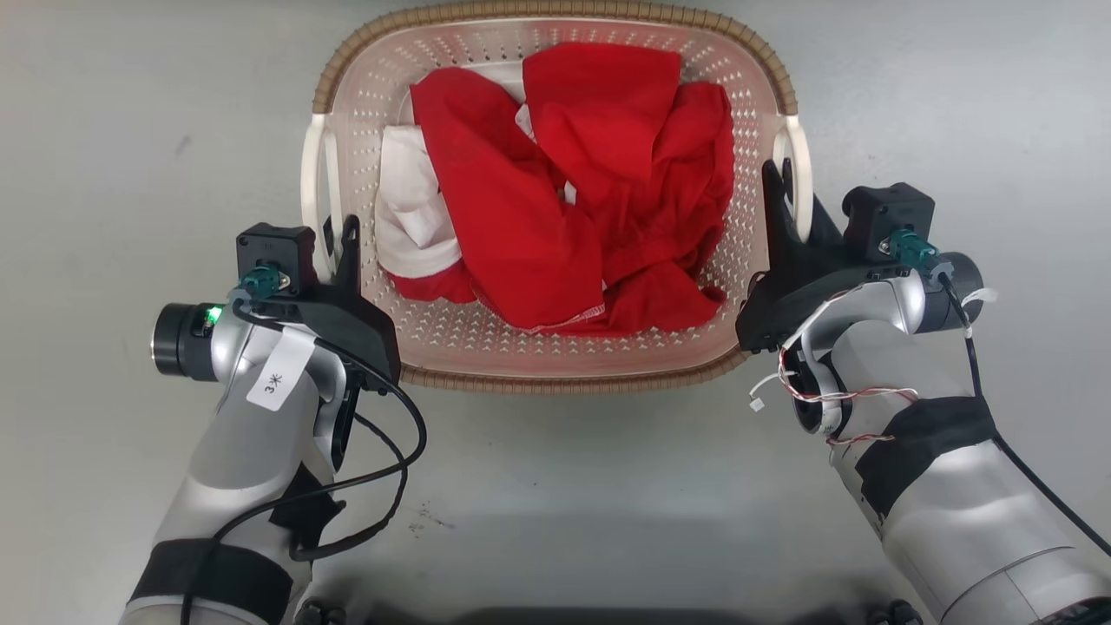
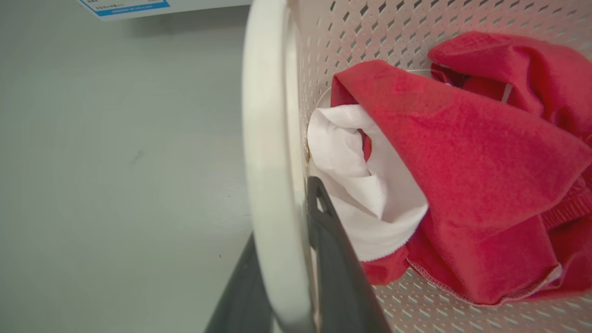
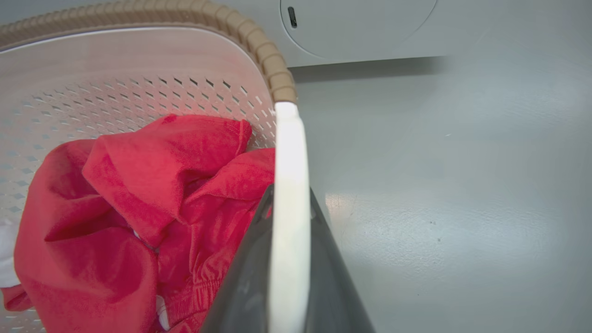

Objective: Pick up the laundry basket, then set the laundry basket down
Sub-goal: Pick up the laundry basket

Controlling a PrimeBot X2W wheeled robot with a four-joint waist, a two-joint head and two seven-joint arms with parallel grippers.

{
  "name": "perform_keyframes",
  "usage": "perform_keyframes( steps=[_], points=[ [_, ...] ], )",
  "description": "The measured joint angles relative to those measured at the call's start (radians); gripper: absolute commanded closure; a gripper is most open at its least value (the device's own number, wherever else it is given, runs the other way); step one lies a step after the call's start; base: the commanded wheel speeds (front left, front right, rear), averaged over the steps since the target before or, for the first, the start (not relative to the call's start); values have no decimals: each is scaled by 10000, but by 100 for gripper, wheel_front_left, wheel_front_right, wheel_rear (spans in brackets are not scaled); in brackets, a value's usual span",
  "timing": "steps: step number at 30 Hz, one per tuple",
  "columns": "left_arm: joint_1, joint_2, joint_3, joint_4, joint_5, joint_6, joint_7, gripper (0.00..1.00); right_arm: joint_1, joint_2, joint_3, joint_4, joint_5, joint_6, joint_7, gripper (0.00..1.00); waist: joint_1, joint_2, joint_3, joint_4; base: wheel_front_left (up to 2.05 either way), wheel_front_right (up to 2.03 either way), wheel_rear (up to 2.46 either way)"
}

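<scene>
Jaws left, right — clamping laundry basket [image 1: 555,382] handles [image 2: 273,185].

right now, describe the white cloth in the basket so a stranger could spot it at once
Start at the cream laundry basket on the grey floor. Inside, look to the side by the left gripper, near that white handle. The white cloth is the one big pale piece, partly under the red clothes.
</scene>
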State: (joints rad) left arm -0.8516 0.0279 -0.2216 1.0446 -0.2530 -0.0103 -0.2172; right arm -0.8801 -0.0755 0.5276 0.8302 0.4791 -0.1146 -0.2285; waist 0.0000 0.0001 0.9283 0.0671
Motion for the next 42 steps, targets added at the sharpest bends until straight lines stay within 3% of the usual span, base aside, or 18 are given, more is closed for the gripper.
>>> perform_keyframes(
  steps=[6, 18, 42],
  points=[
    [-1, -33, -48, 426, -123, 0, 2, 100, 1, 21, 380, 368, 510, -69, 92, 100, 0, 0, -388, 11, 0, 0, 0],
    [471, 15, -1024, 520, -1519, 38, 81, 100, 173, 8, 1135, 928, 1576, -146, 351, 100, 0, 0, -1415, -160, 0, 0, 0],
    [2259, 150, -3478, 209, -4029, 646, 1423, 100, 1476, 61, 2520, 2065, 3106, -173, 1461, 100, -2, -1, -4772, -441, 0, 0, 0]
  ],
)
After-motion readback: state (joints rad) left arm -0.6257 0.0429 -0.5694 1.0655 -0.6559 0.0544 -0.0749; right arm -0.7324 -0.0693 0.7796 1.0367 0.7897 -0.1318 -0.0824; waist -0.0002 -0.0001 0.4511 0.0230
